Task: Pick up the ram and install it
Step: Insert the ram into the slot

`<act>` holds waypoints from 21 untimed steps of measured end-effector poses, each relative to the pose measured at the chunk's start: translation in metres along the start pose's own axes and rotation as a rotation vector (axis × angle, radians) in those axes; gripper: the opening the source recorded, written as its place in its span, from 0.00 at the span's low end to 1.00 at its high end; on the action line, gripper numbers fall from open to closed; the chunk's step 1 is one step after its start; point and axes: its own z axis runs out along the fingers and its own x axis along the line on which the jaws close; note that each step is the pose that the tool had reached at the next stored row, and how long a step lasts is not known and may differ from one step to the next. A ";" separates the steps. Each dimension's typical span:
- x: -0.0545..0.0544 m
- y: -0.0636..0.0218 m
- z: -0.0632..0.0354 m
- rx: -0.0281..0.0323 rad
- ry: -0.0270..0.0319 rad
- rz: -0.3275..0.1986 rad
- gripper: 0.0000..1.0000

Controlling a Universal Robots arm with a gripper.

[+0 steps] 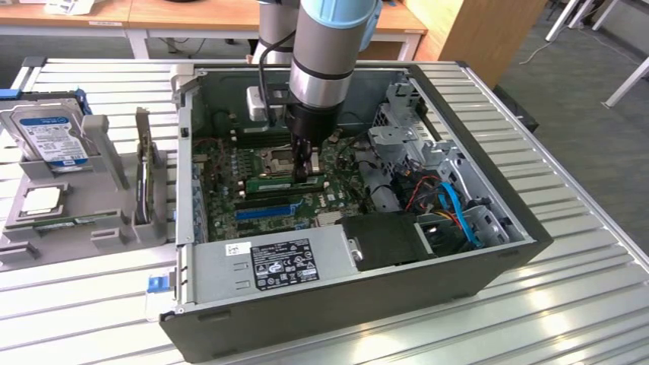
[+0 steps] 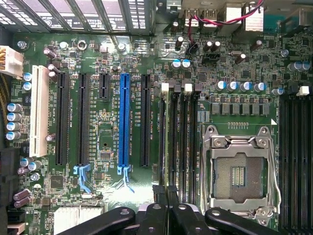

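Observation:
The ram [image 1: 276, 184] is a long green stick standing on edge in a memory slot of the motherboard [image 1: 228, 171] inside the open computer case. My gripper [image 1: 307, 172] reaches straight down into the case and is shut on the end of the stick nearer the exterior view's right. In the wrist view the ram [image 2: 165, 147] appears edge-on as a thin line running along the slot beside the white latch [image 2: 165, 88], with my gripper [image 2: 165, 192] pinching it between the black fingers [image 2: 157, 208].
The processor socket [image 2: 239, 171] sits beside the memory slots, and a blue expansion slot [image 2: 123, 122] lies on the other side. A power supply [image 1: 273, 262] and blue cables [image 1: 457, 209] crowd the case. Outside, a grey holder [image 1: 61, 220] carries a hard drive [image 1: 45, 137], a processor chip [image 1: 41, 199] and an expansion card [image 1: 142, 179].

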 end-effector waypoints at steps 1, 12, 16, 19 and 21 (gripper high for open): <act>0.000 0.0000 0.0000 0.0000 0.0000 -0.001 0.11; 0.000 0.0000 0.0000 -0.0004 0.0005 -0.015 0.11; 0.000 0.0000 0.0001 -0.0004 0.0006 -0.017 0.11; 0.000 -0.0001 0.0012 -0.0005 0.0002 -0.017 0.11; 0.000 -0.0001 0.0021 -0.0005 0.0006 -0.017 0.11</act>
